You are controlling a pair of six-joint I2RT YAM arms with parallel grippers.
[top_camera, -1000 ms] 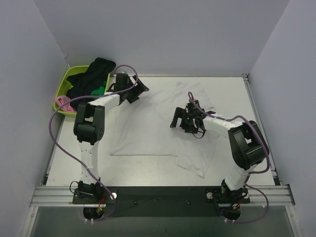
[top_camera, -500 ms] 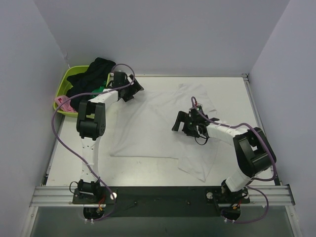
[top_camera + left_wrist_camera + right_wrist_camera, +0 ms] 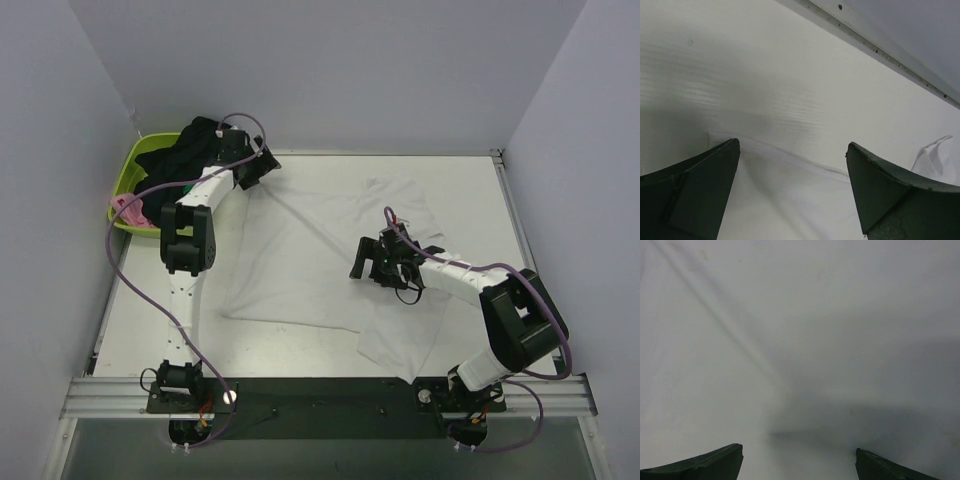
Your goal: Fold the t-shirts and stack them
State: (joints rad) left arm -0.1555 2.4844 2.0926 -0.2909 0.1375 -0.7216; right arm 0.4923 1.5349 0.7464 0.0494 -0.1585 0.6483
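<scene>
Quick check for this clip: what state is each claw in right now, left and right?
Left claw: open, holding nothing, at the edge of the white t-shirt.
Right claw: open, holding nothing, above the white t-shirt.

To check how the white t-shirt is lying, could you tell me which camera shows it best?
The top view: it shows nearly the whole white t-shirt spread on the table. The left wrist view catches only one edge; the right wrist view, just plain cloth.

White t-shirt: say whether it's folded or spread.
Mostly spread. The white t-shirt lies open and flat across the table, with creases but no neat fold.
</scene>
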